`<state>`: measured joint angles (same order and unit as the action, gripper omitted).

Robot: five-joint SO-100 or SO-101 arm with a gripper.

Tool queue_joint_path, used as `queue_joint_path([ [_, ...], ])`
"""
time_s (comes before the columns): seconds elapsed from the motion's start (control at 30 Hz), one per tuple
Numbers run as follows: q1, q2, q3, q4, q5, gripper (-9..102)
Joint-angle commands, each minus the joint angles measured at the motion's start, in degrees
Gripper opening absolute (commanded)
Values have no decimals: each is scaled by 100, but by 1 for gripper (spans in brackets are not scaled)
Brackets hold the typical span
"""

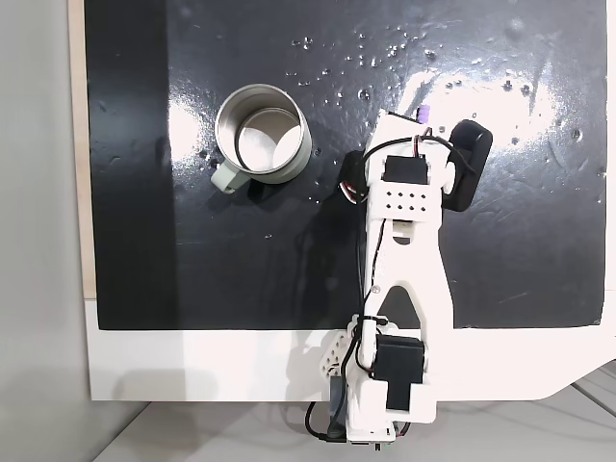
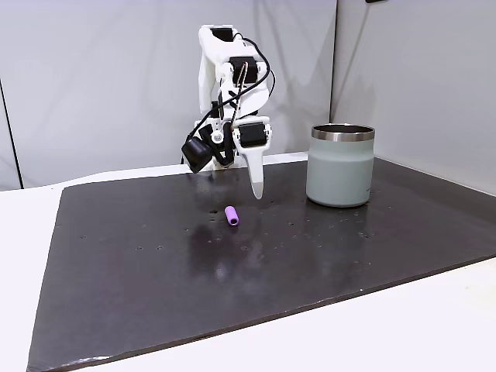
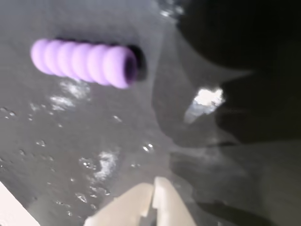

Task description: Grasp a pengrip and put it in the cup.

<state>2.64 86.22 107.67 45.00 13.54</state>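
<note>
1. Nothing done yet: pengrip [image 2: 232,215] lying loose on the bench [image 2: 155,279], well apart from the cup [image 2: 339,166].
2. Claw [image 2: 256,191] clenched, empty, hovering just beside the pengrip.
3. Left to do: open, grasp, carry, drop in the cup.

A glossy black rectangular mat [image 2: 232,287] covers most of the white surface [image 1: 212,371], catching bright glare toward two o'clock in a fixed view. Plain pale grey wall panels [image 2: 101,77] stand behind, a vertical seam [image 2: 335,70] at one o'clock.
</note>
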Motion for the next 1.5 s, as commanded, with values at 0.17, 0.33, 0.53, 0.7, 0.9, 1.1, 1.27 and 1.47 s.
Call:
queue_joint_path([
  [0.17, 255, -448, -1169, 237, -1143, 0],
  [0.33, 334, -826, -1775, 510, -1934, 0],
  [0.53, 369, -1222, -2514, 1055, -2760, 0],
  [0.7, 404, -1222, -2760, 1187, -3401, 1],
  [0.9, 422, -1213, -2892, 1362, -4210, 3],
  [1.1, 492, -1195, -3006, 1415, -4983, 8],
  [1.27, 483, -1397, -3480, 1978, -5862, 13],
  [1.47, 589, -1846, -4315, 2769, -6855, 14],
])
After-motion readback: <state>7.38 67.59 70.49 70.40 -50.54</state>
